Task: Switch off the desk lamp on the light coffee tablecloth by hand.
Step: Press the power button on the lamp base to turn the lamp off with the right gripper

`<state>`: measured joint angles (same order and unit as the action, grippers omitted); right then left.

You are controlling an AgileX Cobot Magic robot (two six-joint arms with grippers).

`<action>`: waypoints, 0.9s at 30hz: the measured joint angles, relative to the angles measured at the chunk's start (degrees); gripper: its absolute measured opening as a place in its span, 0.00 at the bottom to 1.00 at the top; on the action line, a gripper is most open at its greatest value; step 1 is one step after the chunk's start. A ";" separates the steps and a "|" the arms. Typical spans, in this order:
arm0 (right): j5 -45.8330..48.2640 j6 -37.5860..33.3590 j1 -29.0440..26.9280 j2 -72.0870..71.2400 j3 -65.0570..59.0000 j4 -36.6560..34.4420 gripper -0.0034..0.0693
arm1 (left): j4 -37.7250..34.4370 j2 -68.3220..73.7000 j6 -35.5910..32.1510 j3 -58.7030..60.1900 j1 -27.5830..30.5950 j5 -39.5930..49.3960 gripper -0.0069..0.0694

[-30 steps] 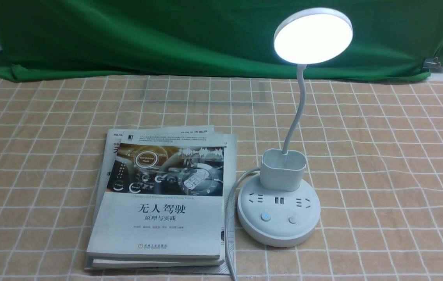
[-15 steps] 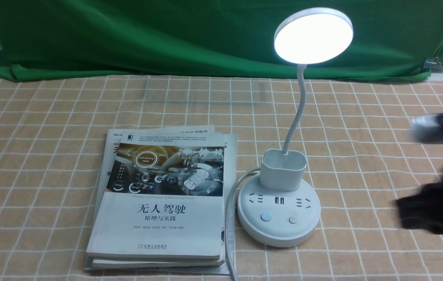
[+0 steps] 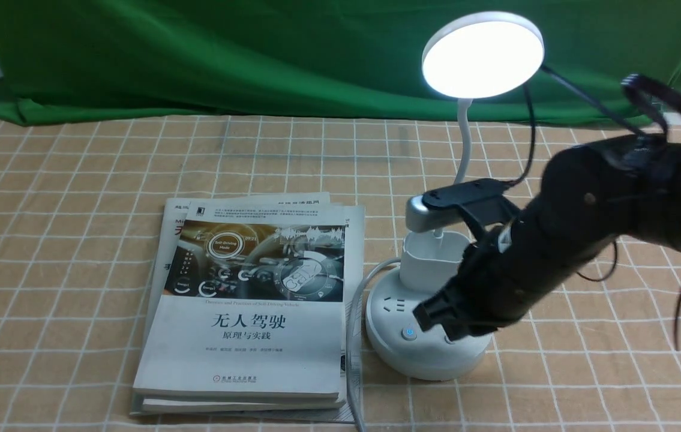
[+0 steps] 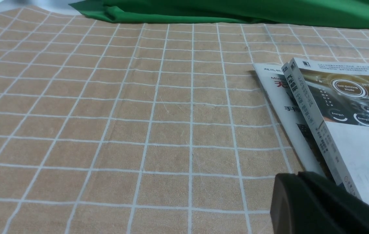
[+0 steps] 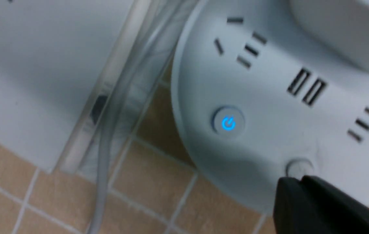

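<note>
The white desk lamp (image 3: 430,264) stands on the light coffee tablecloth (image 3: 76,240), its disc head (image 3: 482,54) lit. My right gripper (image 3: 442,327) is shut and its tip rests low over the front right of the round base (image 3: 388,345). In the right wrist view the shut tip (image 5: 298,179) touches or just covers the edge of the plain round button (image 5: 298,167). The other button (image 5: 228,123) glows blue and lies apart from the tip. My left gripper (image 4: 296,175) is shut and empty, low over the cloth beside the books.
A stack of books (image 3: 250,300) lies just left of the lamp base, with the lamp's white cable (image 3: 352,336) running between them. A green cloth backdrop (image 3: 256,54) hangs behind. The right arm's cables (image 3: 646,96) pass close to the lamp head.
My right arm has swept in from the right edge to the lamp base and now hides the base's right button and socket. The lamp stays lit. The left arm has not moved.
</note>
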<state>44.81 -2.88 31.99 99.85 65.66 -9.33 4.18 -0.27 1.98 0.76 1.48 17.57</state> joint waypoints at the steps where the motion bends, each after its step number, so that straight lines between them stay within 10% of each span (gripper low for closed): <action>1: -0.07 0.00 0.00 0.22 0.01 0.00 0.09 | 0.00 0.00 0.00 0.00 0.00 0.00 0.10; 27: -0.98 0.41 0.06 4.32 0.99 1.26 0.09 | 0.00 0.00 0.00 0.00 0.00 0.00 0.10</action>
<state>43.83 -2.47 32.05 104.18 66.65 -8.07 4.18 -0.27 1.97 0.76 1.48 17.57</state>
